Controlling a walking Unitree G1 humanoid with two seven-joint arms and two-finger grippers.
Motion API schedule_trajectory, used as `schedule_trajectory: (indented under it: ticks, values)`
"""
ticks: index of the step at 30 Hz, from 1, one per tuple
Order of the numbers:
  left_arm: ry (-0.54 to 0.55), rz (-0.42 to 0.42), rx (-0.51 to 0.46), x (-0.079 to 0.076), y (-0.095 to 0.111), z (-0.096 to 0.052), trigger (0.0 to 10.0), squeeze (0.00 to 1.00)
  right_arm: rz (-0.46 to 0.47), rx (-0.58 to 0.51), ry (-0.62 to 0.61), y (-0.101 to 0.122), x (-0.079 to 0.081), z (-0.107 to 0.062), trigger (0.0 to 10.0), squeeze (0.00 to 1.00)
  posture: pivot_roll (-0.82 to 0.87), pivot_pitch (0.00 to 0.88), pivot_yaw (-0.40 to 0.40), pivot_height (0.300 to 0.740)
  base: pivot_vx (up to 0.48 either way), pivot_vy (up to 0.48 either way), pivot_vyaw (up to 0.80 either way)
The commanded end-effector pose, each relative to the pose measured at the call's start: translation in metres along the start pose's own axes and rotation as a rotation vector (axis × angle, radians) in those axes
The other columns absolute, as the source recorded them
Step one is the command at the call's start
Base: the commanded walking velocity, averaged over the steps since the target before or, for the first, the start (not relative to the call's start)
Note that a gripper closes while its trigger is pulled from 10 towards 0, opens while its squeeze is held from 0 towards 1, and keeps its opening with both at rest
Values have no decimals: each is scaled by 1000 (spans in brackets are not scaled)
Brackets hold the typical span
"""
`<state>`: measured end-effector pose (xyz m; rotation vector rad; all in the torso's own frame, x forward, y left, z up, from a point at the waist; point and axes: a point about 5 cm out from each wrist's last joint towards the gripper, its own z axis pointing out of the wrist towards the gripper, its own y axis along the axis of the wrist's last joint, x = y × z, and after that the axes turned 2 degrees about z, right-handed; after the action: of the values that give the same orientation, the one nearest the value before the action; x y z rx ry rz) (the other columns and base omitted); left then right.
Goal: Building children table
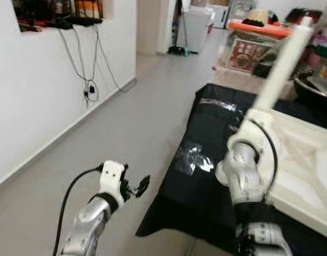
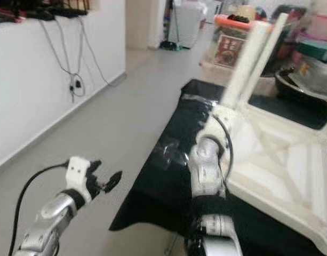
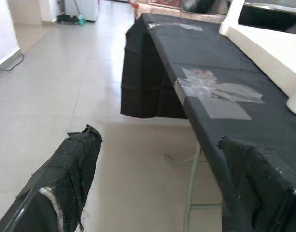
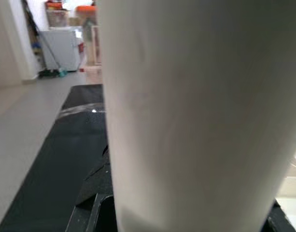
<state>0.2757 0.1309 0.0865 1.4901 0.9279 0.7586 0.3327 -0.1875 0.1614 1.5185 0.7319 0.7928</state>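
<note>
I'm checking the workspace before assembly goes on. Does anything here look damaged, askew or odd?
The black table cover has clear tape patches stuck on it, as if mended. The white children table top lies underside up, one leg standing from its corner at the right gripper. The left gripper hovers over floor.

White upturned children table (image 2: 280, 154) lying on black-draped counter (image 2: 168, 176), legs sticking up. Right arm (image 2: 208, 170) reaching to one leg's base. Left hand (image 2: 107, 183) hovering over grey floor (image 2: 115, 122), fingers wide apart.
</note>
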Motion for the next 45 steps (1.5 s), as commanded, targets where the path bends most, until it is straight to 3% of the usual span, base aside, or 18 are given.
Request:
schedule_trajectory:
  ticks: [1, 3, 4, 7, 13, 14, 17, 23, 24, 26, 27, 30, 34, 35, 36, 39, 44, 45]
  values:
    - [-30, 5, 2, -8, 0, 4, 10000, 0, -155, 200, 43, -42, -9, -6, 10000, 0, 1, 0, -89, 740, 0, 0, 0]
    - [-31, 5, 0, -8, 2, 6, 10000, 0, -149, 193, 135, -40, 0, -5, 10000, 0, 1, 0, -87, 740, 0, 0, 0]
    - [-31, 5, -4, -8, 3, 6, 10000, 0, -133, 163, 228, -35, 8, -4, 10000, 910, 2, 0, -88, 740, 0, 0, 0]
    - [-29, 5, -5, -7, 3, 5, 10000, 0, -87, 106, 327, -23, 21, -1, 10000, 1000, 2, 0, -89, 740, 0, 0, 0]
    - [-23, 5, -1, -5, 2, 3, 10000, 0, -35, 44, 492, 5, 34, 5, 10000, 1000, 0, 0, -88, 740, 0, 0, 0]
    - [-23, 5, -2, -5, 2, 3, 10000, 0, -14, 26, 552, 15, 35, 8, 10000, 0, -1, 0, -85, 740, 0, 0, 0]
    - [-28, 9, -10, -6, 5, 6, 10000, 0, -9, -16, 796, 36, 29, 23, 10000, 0, 11, 0, -88, 740, 0, 0, 0]
    - [-26, 14, -10, -3, 5, 6, 10000, 0, -45, -3, 1003, 31, 35, 29, 9490, 0, 22, 0, -97, 740, 0, 0, 0]
    - [-24, 16, -10, -3, 5, 7, 10000, 0, -59, 5, 1059, 27, 41, 28, 4706, 0, 22, 0, -97, 740, 0, 0, 0]
    - [-23, 17, -13, -3, 6, 7, 10000, 0, -61, 10, 1106, 25, 47, 25, 3451, 0, 44, 0, -108, 740, 0, 0, 0]
    - [-22, 18, -19, -4, 8, 8, 10000, 0, -54, 9, 1161, 24, 55, 21, 627, 0, 51, 0, -110, 740, 0, 0, 0]
    - [-20, 18, -23, -4, 9, 9, 10000, 0, -36, 0, 1242, 24, 66, 12, 0, 0, 59, 0, -114, 740, 0, 0, 0]
    - [-12, 23, -18, -2, 7, 4, 10000, 0, -75, 66, 888, 11, 66, 27, 0, 0, 64, 0, -118, 740, 0, 0, 0]
    - [-8, 22, -16, 0, 7, 2, 10000, 0, -71, 127, 610, 0, 51, 38, 0, 0, 52, 0, -111, 740, 0, 0, 0]
    - [-8, 22, -16, 0, 7, 2, 10000, 0, -71, 127, 610, 0, 51, 38, 0, 0, 52, 0, -111, 740, 0, 0, 0]
    - [-9, 19, -14, -1, 6, 2, 10000, 0, -86, 226, 132, -33, 8, 39, 0, 0, 46, 0, -107, 740, 0, 0, 0]
    - [-11, 13, -13, -3, 6, 3, 10000, 0, -98, 175, -9, -44, -11, 18, 0, 0, 34, 0, -92, 740, 0, 0, 0]
    - [-10, 2, -12, -2, 6, 2, 10000, 0, -110, 131, 12, -42, -11, 3, 3451, 0, 17, 0, -80, 740, 0, 0, 0]
